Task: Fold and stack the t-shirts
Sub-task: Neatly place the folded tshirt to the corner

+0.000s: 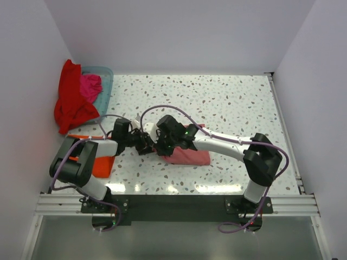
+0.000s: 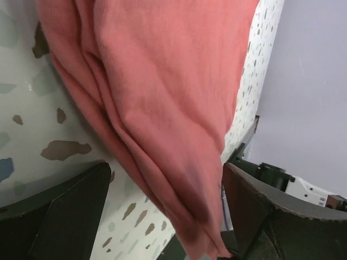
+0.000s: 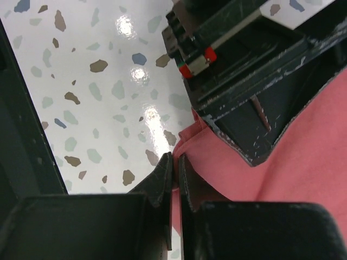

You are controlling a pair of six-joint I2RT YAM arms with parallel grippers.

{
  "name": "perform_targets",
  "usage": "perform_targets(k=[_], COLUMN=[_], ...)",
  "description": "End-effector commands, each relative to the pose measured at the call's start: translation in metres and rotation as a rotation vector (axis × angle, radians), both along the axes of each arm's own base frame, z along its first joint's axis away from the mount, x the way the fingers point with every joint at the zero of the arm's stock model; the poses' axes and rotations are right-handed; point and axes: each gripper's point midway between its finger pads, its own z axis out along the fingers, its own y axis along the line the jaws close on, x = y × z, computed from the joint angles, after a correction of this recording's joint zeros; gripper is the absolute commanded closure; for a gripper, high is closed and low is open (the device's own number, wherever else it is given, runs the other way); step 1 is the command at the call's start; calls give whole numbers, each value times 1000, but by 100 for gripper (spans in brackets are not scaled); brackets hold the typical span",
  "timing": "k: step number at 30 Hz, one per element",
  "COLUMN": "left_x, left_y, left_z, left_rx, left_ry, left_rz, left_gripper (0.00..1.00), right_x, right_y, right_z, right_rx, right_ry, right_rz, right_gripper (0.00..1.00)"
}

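Note:
The dusty rose-pink t-shirt (image 1: 190, 156) lies folded small on the table in front of the arms. My right gripper (image 1: 162, 145) is shut on its left edge; in the right wrist view its jaws (image 3: 176, 160) pinch a fold of the pink cloth (image 3: 303, 162). My left gripper (image 1: 143, 142) sits just left of it, open, with the pink cloth (image 2: 162, 81) hanging loose between its spread fingers (image 2: 70, 211). The left gripper also shows in the right wrist view (image 3: 233, 81). The orange t-shirt (image 1: 102, 164) lies under the left arm. The red t-shirt (image 1: 69, 105) and the magenta one (image 1: 91, 86) are at the basket.
The pale blue plastic basket (image 1: 106, 73) stands at the back left against the wall, with the red shirt draped over its near side. White walls close in the speckled table (image 1: 227, 103) on three sides.

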Motion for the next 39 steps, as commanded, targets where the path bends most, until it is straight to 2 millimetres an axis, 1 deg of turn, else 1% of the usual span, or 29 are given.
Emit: perform_targets(k=[1,8,9,11,13,14,16,17,18,19,20,21,22,23,24,25,26,27,28,29,31,32,33,34,35,36,37,38,39], left_x=[5,4,3,3,1,-2,-3,-9,-11,-11,-14,-16,-11,-15,-14,-4,-12,-9,-3,-8,-8,-14,-14,-13,-17,-17,-13,-16,-14], left_y=[-10,-35,-37,-39,-40,-40,-39,-35,-33,-30,-27,-22,-20,-11,-6,1,8,16,21,28,36,41,47,50,53,58,65,71,78], left_z=[6,10,11,10,11,12,17,14,17,17,18,20,25,26,28,33,32,34,42,45,52,53,60,67,70,76,79,81,82], left_rx=[-45,-106,-112,-120,-126,-123,-100,-78,-51,-20,15,56,84,119,148,188,219,271,290,324,363,385,421,439,458,485,532,565,609], left_ry=[5,33,41,64,81,103,75,112,70,62,83,43,18,15,2,-31,-5,-60,-91,-110,-134,-122,-164,-191,-196,-242,-266,-289,-305], left_rz=[8,-45,-52,-58,-68,-82,-111,-119,-152,-160,-170,-199,-204,-220,-223,-211,-228,-250,-251,-280,-288,-297,-299,-298,-308,-321,-315,-339,-338], left_gripper=[11,21,25,29,37,52,67,74,94,100,100,100,100,100,100,100,100,100,100,100,100,100,100,100,100,100,100,100,100], right_x=[7,4,4,5,6,5,-2,-4,-9,-14,-25,-30,-34,-39,-41,-40,-41,-37,-35,-31,-28,-25,-21,-16,-12,-3,1,4,8], right_y=[27,38,40,44,45,46,46,46,47,46,48,47,46,45,39,36,31,22,18,6,-5,-11,-24,-31,-38,-51,-56,-63,-71], right_z=[31,30,31,30,29,31,36,39,43,45,52,54,57,65,66,69,80,82,86,92,94,94,88,84,81,76,74,70,70], right_rx=[120,159,164,170,171,178,190,195,209,208,233,236,239,253,235,233,247,243,246,243,229,216,174,150,125,100,91,78,66], right_ry=[-24,25,26,25,26,27,40,52,68,98,142,163,176,191,207,197,191,201,202,213,214,207,207,177,170,166,164,163,158], right_rz=[5,-15,-17,-20,-19,-13,3,10,17,24,57,72,84,104,100,108,117,106,107,92,105,104,80,92,77,35,26,14,-6], right_gripper=[100,100,100,100,100,100,100,100,96,89,72,64,57,46,42,36,20,14,9,1,1,1,1,1,1,1,1,1,1])
